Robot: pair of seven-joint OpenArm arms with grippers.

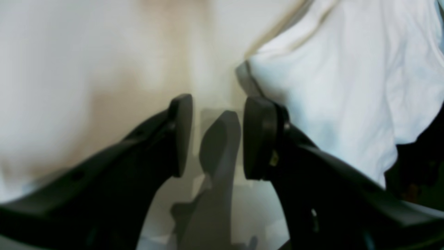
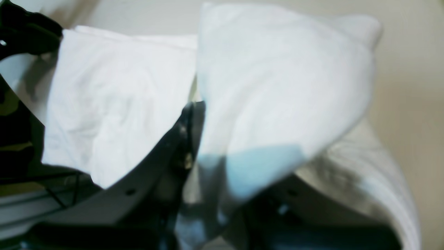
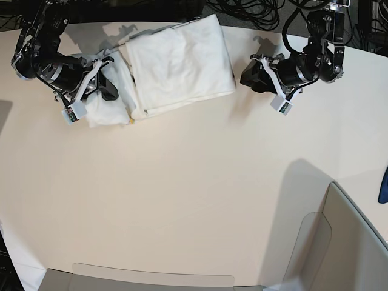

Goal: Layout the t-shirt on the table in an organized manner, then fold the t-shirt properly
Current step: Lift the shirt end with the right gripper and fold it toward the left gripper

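The white t-shirt (image 3: 179, 60) lies plain side up and partly folded at the table's (image 3: 194, 182) far edge, with a small yellow tag (image 3: 131, 120) at its near left corner. My right gripper (image 3: 111, 86) is at the shirt's left end. In the right wrist view it (image 2: 208, 163) is shut on a lifted fold of the t-shirt (image 2: 277, 80), which drapes over and hides one finger. My left gripper (image 3: 250, 74) stands just right of the shirt. In the left wrist view it (image 1: 218, 135) is open and empty over the bare table (image 1: 69, 69), with the shirt's edge (image 1: 347, 86) beside its right pad.
A grey bin-like panel (image 3: 339, 242) stands at the near right corner, and another low panel (image 3: 151, 282) along the near edge. Dark cables (image 3: 260, 9) lie beyond the far edge. A blue object (image 3: 383, 182) shows at the right border.
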